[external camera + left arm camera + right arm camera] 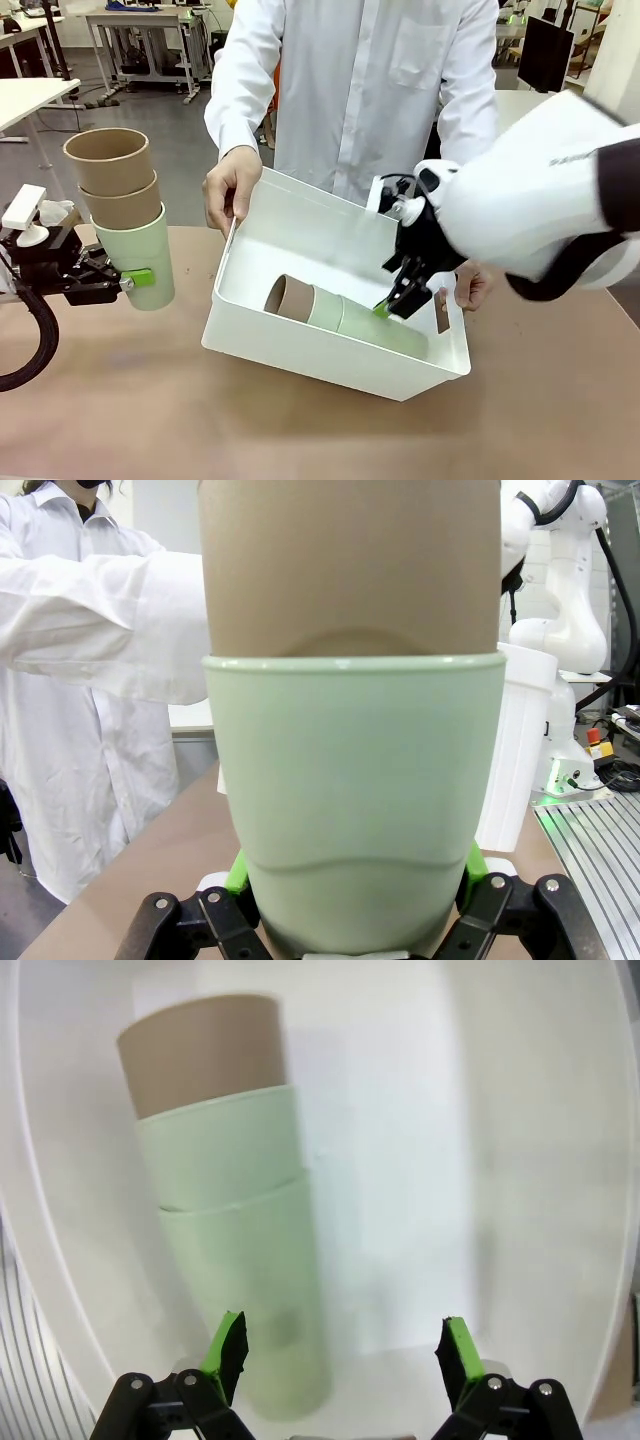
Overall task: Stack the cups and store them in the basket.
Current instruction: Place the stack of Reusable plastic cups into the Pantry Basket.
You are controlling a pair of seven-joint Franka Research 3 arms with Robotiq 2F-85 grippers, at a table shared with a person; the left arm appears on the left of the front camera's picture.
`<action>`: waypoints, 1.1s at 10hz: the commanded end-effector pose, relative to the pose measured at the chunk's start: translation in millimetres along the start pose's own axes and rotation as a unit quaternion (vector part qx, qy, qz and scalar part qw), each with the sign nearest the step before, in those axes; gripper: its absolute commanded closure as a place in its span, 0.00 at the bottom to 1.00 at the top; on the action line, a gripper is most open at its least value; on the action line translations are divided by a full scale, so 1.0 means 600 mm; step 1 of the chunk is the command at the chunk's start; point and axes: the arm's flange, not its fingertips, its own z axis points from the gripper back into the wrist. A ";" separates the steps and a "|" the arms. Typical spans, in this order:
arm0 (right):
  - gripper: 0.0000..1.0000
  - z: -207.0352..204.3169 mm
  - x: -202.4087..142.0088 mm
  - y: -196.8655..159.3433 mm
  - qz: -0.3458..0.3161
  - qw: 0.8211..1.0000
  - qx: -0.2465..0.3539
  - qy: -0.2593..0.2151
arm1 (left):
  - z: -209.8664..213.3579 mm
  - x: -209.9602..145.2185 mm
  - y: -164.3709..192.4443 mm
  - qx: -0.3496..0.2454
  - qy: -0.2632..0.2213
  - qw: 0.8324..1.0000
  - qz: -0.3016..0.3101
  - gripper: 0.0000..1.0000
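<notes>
My left gripper (138, 277) is shut on the lowest, mint cup (140, 255) of an upright stack held above the table's left side, with two taupe cups (112, 170) nested in it. In the left wrist view that mint cup (355, 810) sits between the green pads (237, 872) of my left gripper (357, 880). The white basket (300, 350) stands tilted toward me in the middle. Inside it lies a second stack (340, 312): one taupe cup in two mint ones. My right gripper (397, 298) hangs open just over that stack's mint end. Seen from the right wrist, the lying stack's mint end is between the open right gripper's fingers, nearer the left one.
A person in a white coat stands at the far side, one hand (230, 185) on the basket's far left rim and the other (472, 285) at its right end. Bare brown table (120, 400) lies in front of the basket and to its left.
</notes>
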 end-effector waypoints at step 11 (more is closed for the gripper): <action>0.00 0.271 -0.353 -0.081 -0.083 0.976 -0.010 -0.199 | -0.002 0.006 -0.004 -0.002 -0.003 1.000 -0.010 0.15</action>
